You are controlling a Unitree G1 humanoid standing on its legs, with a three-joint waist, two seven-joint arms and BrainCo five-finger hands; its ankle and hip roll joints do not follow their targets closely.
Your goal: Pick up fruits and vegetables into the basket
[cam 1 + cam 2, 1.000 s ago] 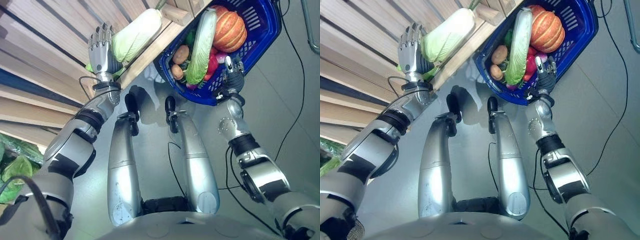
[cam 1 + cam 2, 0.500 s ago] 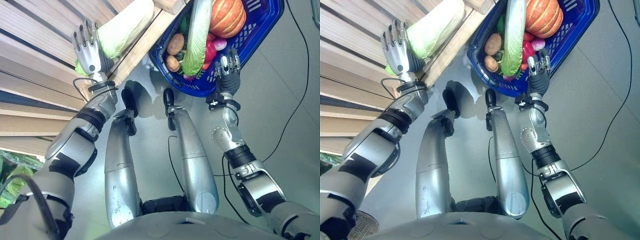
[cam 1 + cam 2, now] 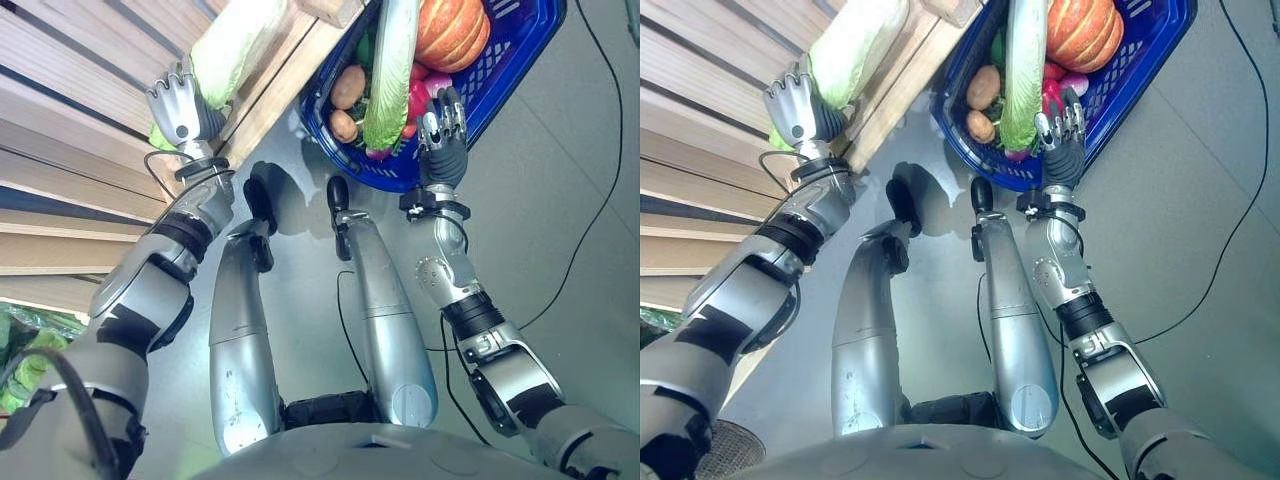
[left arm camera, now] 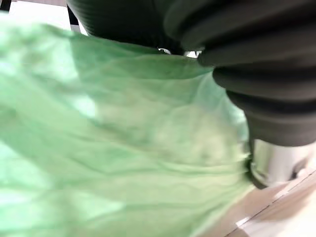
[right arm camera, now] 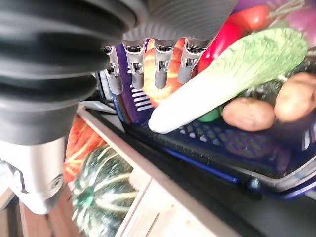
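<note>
A pale green napa cabbage lies on the wooden shelf at the upper left. My left hand is at its leafy lower end, fingers curled onto the leaves. The blue basket sits on the floor at the upper right. It holds an orange pumpkin, a second napa cabbage, two potatoes, a red pepper and other vegetables. My right hand is over the basket's near rim with straight fingers, holding nothing.
Slatted wooden boards run down the left side. Leafy greens lie at the lower left edge. A green striped squash and an orange one rest in a wooden crate beside the basket. Grey floor spreads to the right.
My left hand's fingers have curled from straight onto the cabbage's leafy end. My right hand has moved slightly left along the basket's near rim. The camera has shifted.
</note>
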